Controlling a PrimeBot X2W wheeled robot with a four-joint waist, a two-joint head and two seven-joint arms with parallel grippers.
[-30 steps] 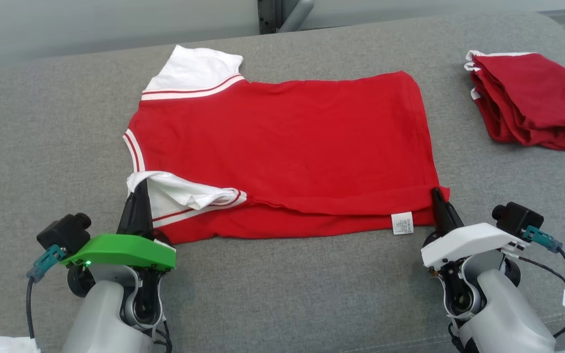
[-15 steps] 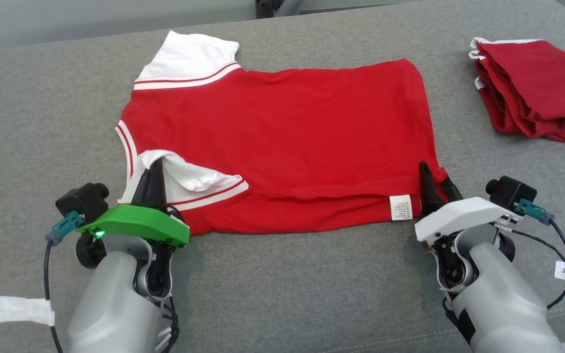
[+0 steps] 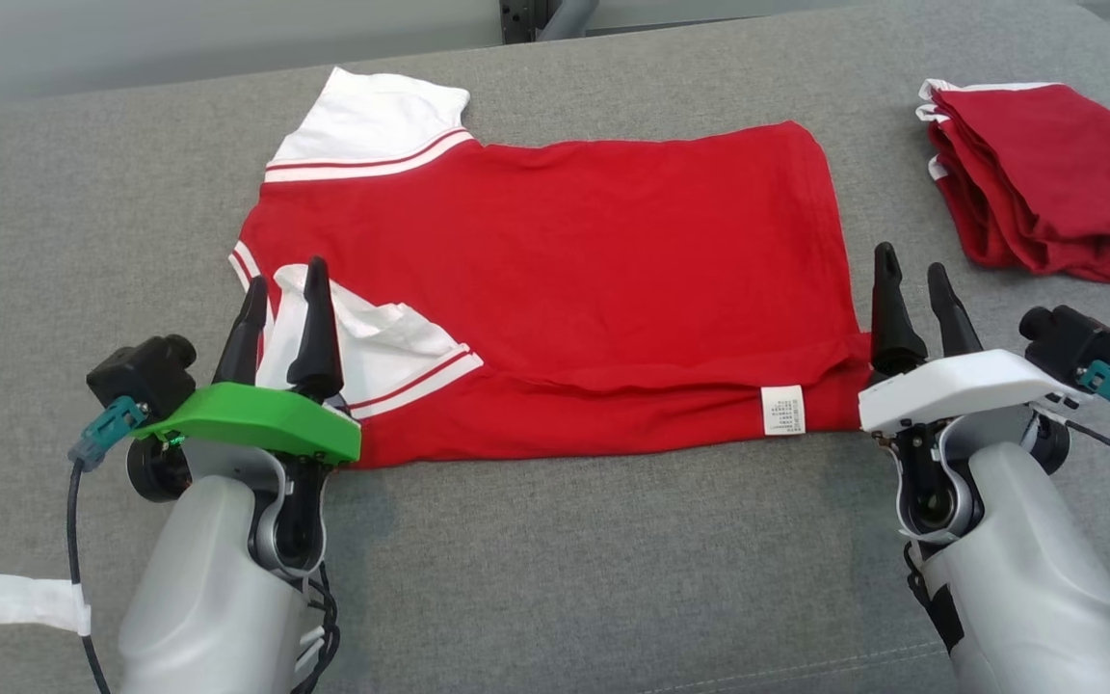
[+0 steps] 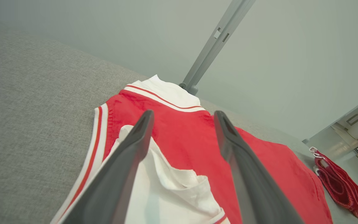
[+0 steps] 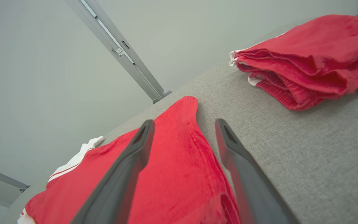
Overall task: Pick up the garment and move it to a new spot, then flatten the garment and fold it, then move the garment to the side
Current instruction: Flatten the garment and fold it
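The red garment [image 3: 555, 270] lies mid-cushion [image 3: 565, 578], its long axis left to right and its neck toward the left edge. The print on its care label [image 3: 782, 410] is probably too fine to read. The left gripper [image 3: 285, 275] and right gripper [image 3: 911, 258] are spread and empty at its near corners.

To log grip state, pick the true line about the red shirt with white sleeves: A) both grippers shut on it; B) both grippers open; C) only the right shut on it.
B: left gripper and right gripper show fingers spread, not clamping the red shirt with white sleeves.
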